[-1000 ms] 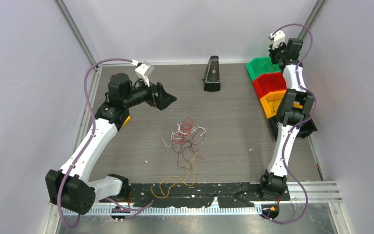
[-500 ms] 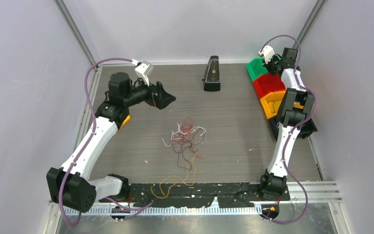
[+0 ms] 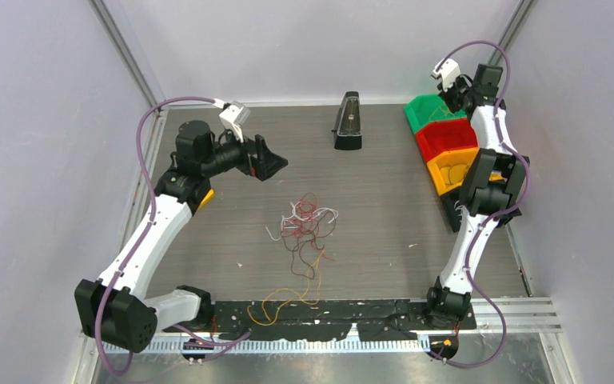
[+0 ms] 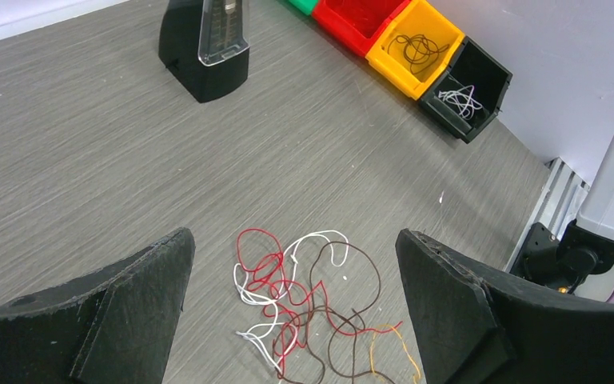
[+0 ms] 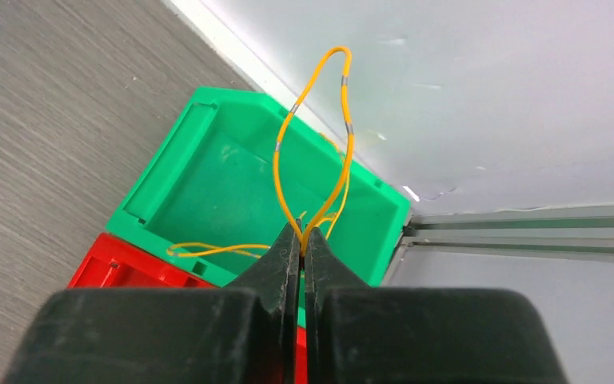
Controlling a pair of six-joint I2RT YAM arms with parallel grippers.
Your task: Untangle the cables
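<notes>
**Item 1.** Yellow wire [image 5: 344, 152]: thin, springy, bent into a tall narrow loop. It is pinched in the clenched right end effector [image 5: 304, 238] above the green bin [image 5: 208, 184].
Risk: on release the loop may be snagged on a finger or sprung past the rim, since one tail is seen lying near the red bin [image 5: 120, 276].

**Item 2.** Remaining cables [image 3: 308, 220]: red, white and brown strands, loosely knotted mid-desk [image 3: 384, 208]. An orange strand [image 3: 284, 300] is trailed toward the near edge.
Risk: several strands may be dragged along together when one is pulled.

**Item 3.** Left end effector [image 3: 270, 164]: released wide, nothing grasped, held above the desk beyond the tangle.

**Surfaces.** Desk: matte, grey, wood-grained. Bins: smooth, hard, open-topped.
</notes>
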